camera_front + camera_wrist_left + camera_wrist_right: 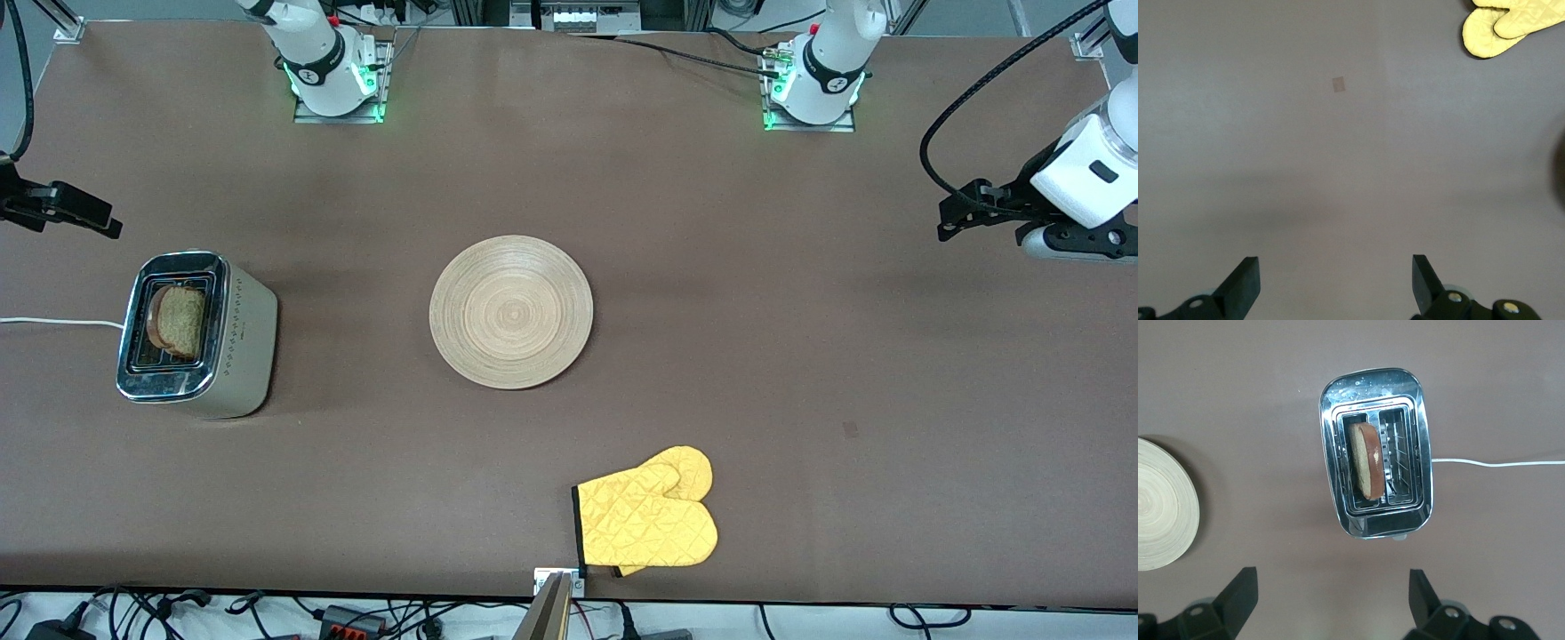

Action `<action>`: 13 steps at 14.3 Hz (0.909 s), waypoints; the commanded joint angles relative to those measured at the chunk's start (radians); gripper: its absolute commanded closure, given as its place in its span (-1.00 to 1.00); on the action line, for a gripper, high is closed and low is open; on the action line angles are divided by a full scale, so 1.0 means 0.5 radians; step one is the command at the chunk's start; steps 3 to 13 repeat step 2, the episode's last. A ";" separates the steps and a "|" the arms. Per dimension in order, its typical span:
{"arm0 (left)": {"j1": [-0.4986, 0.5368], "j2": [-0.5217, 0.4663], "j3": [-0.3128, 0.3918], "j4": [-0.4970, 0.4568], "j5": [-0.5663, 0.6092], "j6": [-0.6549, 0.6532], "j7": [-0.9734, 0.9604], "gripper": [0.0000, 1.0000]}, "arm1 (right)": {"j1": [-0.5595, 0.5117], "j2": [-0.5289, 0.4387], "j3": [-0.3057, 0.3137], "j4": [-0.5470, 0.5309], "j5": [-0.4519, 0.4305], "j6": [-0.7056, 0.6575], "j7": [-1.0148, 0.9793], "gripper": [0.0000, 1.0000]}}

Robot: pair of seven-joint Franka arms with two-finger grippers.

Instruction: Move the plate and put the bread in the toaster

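I see the brown speckled bread slice (180, 321) standing in one slot of the shiny silver two-slot toaster (197, 333), mid-left of the front frame. The round light wooden plate (511, 311) lies at centre, the yellow quilted oven mitt (650, 513) low in frame. Left gripper (1336, 287): jaws wide, empty, over bare table. Right gripper (1333, 603): jaws wide, empty, over the toaster.

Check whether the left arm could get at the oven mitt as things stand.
Probably yes. The left gripper hangs open over bare table at its own end, and the oven mitt lies flat near the front edge with nothing on it or between them; the plate sits clear of that path.
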 commanded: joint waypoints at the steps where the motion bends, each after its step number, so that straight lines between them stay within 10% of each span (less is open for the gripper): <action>1: 0.010 -0.025 -0.010 0.004 -0.016 -0.031 -0.015 -1.00 | -0.049 0.008 0.038 0.030 -0.001 -0.024 -0.011 -1.00; 13: 0.010 -0.025 -0.010 0.004 -0.016 -0.031 -0.015 -1.00 | -0.050 0.008 0.038 0.030 -0.001 -0.024 -0.008 -1.00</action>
